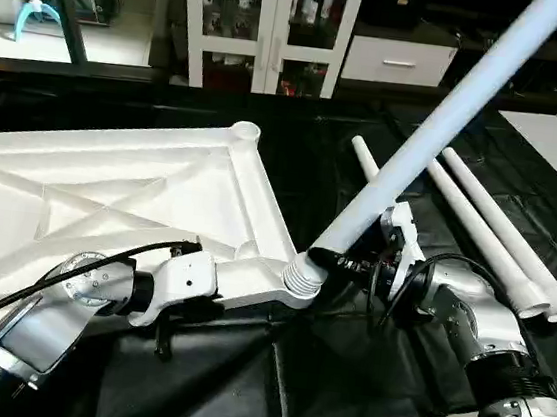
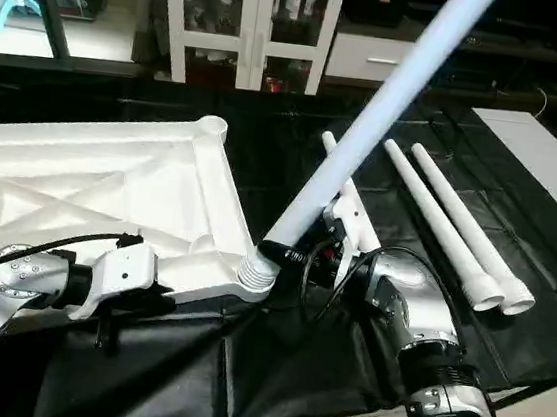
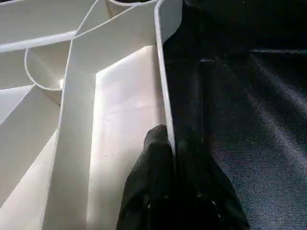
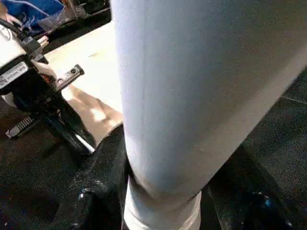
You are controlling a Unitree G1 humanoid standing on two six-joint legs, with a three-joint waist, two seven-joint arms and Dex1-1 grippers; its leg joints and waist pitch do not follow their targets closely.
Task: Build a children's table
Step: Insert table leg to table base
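Right, your left gripper (image 3: 173, 158) fingers pinch the tabletop (image 1: 110, 189) rim at 7 o'clock. Your right gripper (image 1: 353, 262) fingers clamp the tilted leg (image 1: 439, 126), its threaded end at the near corner socket. Three legs (image 1: 498, 228) lie on the desk (image 1: 340, 377) at 2 o'clock.

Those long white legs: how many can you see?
4. One leg is held slanting by the right gripper at the tabletop's near corner; three lie on the black cloth beyond.
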